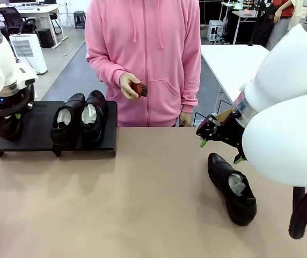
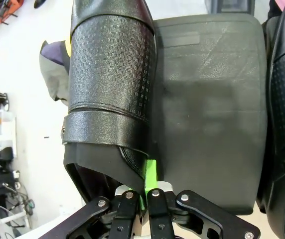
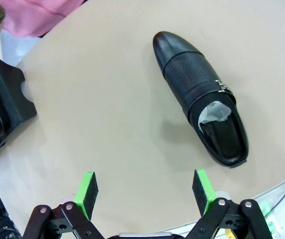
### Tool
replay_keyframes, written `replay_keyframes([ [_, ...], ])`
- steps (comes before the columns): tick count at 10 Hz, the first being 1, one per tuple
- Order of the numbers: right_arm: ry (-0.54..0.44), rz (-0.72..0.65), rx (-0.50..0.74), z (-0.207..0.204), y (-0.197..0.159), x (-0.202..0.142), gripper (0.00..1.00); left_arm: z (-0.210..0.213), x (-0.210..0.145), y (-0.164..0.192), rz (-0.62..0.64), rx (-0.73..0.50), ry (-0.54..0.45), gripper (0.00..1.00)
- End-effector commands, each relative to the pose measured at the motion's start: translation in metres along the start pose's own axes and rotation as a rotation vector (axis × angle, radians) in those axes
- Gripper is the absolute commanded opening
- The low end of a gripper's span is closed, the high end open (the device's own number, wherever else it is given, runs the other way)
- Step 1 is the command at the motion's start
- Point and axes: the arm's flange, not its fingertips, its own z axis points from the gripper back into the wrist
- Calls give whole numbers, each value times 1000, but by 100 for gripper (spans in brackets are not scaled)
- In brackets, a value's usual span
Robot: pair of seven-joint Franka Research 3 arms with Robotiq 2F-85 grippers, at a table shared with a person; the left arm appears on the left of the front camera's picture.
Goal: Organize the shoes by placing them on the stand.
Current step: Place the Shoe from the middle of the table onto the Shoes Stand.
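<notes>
while a person in a pink hoodie (image 1: pixel 143 54) held a small brown brush (image 1: pixel 139 89) at the far side of the table (image 1: pixel 143 204), the left gripper (image 2: pixel 143 191) was clamped on the heel rim of a black shoe (image 2: pixel 110 74) over the left end of the stand (image 1: pixel 38 129); two more shoes (image 1: pixel 81 118) sat side by side on the stand's right half; the right gripper (image 3: pixel 145 191) hung with jaws spread wide and holding nothing, above the table near a fourth shoe (image 3: pixel 202 99) lying on the tabletop, well apart from the stand
</notes>
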Motion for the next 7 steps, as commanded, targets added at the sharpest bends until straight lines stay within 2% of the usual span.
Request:
replay_keyframes([
  [1, 8, 16, 21, 0, 2, 4, 100, -6, 7, -3, -3, 13, -33, 0],
  [2, 8, 16, 21, 0, 2, 4, 100, -10, 8, -3, 6, 12, -12, 0],
  [3, 8, 16, 21, 0, 2, 4, 100, -10, 8, -3, 16, 11, -4, 6],
  [5, 8, 16, 21, 0, 2, 4, 100, -6, 7, 0, 19, 12, -17, 44],
  [7, 8, 16, 21, 0, 2, 4, 100, -1, 7, 5, 44, 12, -31, 44],
])
